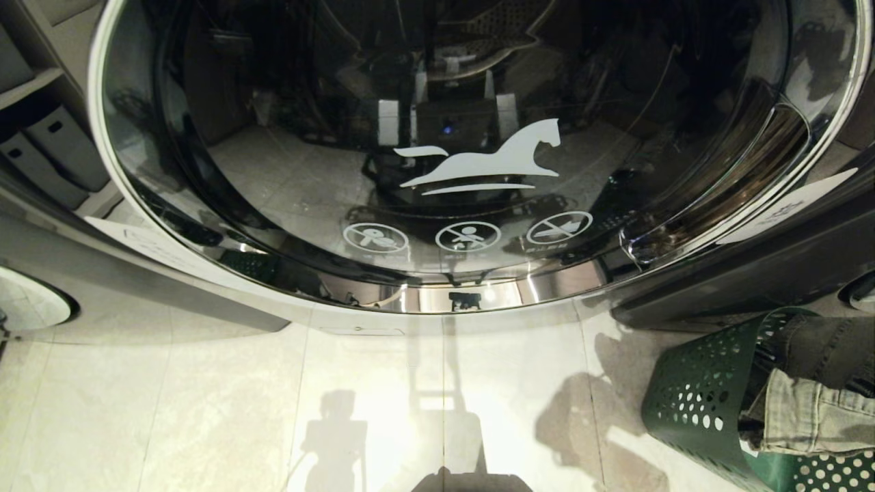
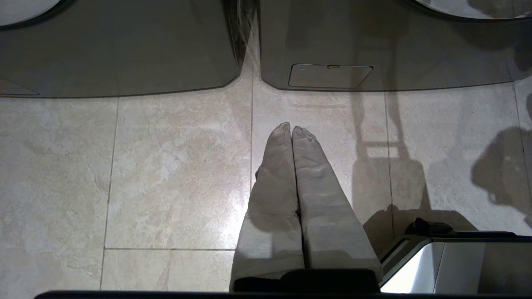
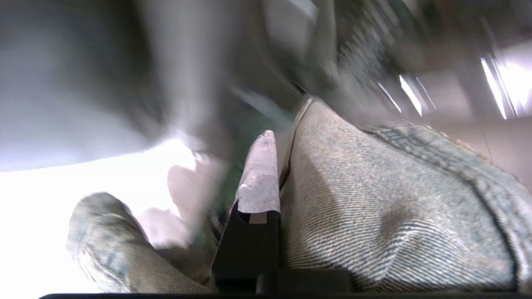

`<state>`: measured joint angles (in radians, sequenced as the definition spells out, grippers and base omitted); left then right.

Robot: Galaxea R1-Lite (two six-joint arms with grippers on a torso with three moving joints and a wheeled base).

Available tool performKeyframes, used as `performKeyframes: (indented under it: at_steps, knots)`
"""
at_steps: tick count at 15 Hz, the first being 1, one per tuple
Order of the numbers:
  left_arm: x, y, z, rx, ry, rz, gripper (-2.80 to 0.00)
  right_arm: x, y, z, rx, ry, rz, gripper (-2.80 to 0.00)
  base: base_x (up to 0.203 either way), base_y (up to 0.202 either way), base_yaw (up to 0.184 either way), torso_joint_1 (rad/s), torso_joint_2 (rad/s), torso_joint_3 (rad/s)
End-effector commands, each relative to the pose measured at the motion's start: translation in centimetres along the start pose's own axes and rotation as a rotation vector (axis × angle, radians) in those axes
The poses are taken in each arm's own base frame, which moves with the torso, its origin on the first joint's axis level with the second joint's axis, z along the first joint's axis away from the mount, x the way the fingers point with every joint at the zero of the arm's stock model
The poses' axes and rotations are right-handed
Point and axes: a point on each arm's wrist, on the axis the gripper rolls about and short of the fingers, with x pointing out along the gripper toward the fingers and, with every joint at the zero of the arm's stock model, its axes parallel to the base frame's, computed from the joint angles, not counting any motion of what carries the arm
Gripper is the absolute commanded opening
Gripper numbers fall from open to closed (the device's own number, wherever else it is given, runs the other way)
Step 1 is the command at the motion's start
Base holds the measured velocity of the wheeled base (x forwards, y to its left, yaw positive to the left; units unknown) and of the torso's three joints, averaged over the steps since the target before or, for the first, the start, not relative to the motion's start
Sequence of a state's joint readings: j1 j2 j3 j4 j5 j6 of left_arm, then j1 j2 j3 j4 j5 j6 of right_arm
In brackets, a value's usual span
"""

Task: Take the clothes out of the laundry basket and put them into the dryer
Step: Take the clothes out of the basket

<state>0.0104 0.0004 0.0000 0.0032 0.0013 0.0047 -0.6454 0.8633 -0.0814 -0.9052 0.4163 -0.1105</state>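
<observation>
Gleaming pale floor tiles (image 1: 225, 410) meet the dryer (image 1: 437, 137) front.

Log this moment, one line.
right claw: shut on jeans | left claw: shut, idle | dryer door: closed

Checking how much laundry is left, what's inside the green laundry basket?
The green laundry basket holds pale denim jeans draped over its rim and a darker grey garment behind. Anything underneath them is covered and cannot be seen.
</observation>
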Motion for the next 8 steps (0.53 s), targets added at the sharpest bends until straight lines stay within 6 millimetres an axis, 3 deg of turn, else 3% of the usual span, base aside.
performKeyframes:
  at_steps: [1, 5, 8]
  knots:
    - [0.0, 0.0, 0.0, 0.0, -0.001, 0.001, -2.8, -2.0, 1.5, 2.0, -0.084, -0.181, 0.126, -2.8, 0.0, 0.0, 0.0, 0.0, 0.0, 0.0]
    - [0.0, 0.0, 0.0, 0.0, -0.001, 0.001, -2.8, -2.7, 2.0, 6.8, -0.143, -0.398, 0.29, -2.8, 0.0, 0.0, 0.0, 0.0, 0.0, 0.0]
    - [0.0, 0.0, 0.0, 0.0, -0.001, 0.001, -2.8, -4.6, 2.4, 5.4, -0.048, -0.292, 0.321, -2.8, 0.0, 0.0, 0.0, 0.0, 0.0, 0.0]
